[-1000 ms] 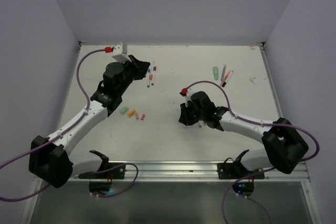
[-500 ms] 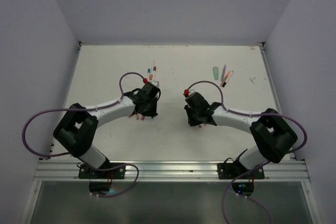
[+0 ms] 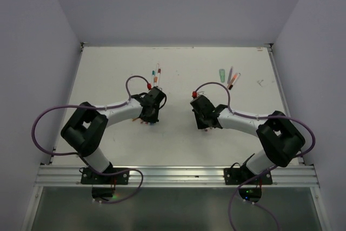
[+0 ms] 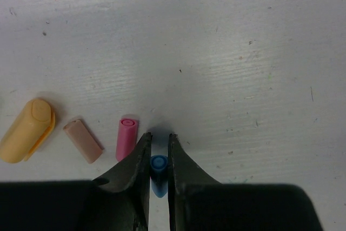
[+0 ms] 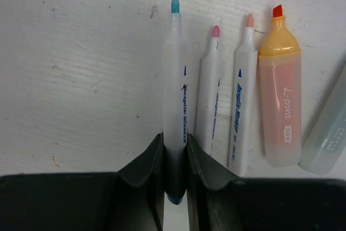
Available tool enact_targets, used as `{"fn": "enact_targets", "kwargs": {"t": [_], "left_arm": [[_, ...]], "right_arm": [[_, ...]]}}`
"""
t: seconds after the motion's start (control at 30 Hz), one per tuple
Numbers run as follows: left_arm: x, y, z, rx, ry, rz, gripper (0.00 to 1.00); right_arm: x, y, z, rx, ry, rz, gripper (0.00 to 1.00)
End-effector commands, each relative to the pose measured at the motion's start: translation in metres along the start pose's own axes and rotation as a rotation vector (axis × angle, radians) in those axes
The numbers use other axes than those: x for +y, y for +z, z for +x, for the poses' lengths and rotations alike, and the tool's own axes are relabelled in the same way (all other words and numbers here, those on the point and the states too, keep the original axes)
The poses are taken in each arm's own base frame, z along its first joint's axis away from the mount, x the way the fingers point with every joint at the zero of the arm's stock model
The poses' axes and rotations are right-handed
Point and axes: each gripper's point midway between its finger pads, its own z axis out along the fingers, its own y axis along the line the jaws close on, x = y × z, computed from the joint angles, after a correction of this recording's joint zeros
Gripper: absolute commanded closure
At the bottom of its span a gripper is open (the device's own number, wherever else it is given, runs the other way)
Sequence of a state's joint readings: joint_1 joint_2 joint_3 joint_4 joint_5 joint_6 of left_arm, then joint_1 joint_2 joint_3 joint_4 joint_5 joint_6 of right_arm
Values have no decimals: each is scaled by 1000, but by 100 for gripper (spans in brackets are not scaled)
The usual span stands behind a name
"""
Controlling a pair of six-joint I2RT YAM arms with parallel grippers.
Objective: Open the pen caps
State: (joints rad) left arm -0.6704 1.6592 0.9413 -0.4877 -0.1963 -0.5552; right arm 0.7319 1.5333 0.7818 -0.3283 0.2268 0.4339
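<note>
In the left wrist view my left gripper is shut on a small blue pen cap, low over the table. Just left of it lie a pink cap, a tan cap and a fat orange cap. In the right wrist view my right gripper is shut on a white pen with a bare blue tip. Right of it lie uncapped pens with pink and salmon tips, an orange highlighter and a pale green one. From above, both grippers hide these things.
Several slim pens lie at the back centre of the white table. A mint green piece and two slim pens lie at the back right. Grey walls enclose the table's left, back and right edges.
My left arm has swung from the back left down to the table's middle, beside the loose caps. My right gripper has shifted slightly to the right, still low.
</note>
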Motion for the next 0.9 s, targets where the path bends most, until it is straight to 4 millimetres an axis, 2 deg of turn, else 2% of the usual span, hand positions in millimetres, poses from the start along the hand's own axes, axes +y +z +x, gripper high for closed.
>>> {"fn": "enact_targets", "kwargs": {"t": [0.0,0.2,0.33,0.43,0.5,0.6,0.63,0.7,0.83,0.87], "left_arm": [[6,1,-5,-15,27,-41,86],[6,-8,-15,-50,20,-43,74],[2,-21,-27,-82,10,-22,65],[-3,-34,-38,-111,3,3,61],[-6,-43,-46,-133,1,16,55],[-11,-65,-70,-204,-10,41,41],[-13,-72,-82,-234,-9,49,33],[-10,-77,-95,-265,-18,42,27],[-1,-82,-136,-351,-68,72,11],[2,-82,-144,-365,-83,81,9]], "right_arm": [[-13,-5,-8,-19,10,69,82],[-6,-15,-16,-51,15,18,60],[-1,-27,-28,-91,7,-19,54],[5,-41,-40,-134,7,-60,52],[8,-54,-51,-178,13,-90,49],[9,-74,-69,-260,21,-116,41],[10,-78,-72,-281,22,-122,38],[9,-89,-83,-341,34,-136,33],[11,-105,-98,-439,60,-175,17],[10,-105,-96,-445,64,-180,13]]}}
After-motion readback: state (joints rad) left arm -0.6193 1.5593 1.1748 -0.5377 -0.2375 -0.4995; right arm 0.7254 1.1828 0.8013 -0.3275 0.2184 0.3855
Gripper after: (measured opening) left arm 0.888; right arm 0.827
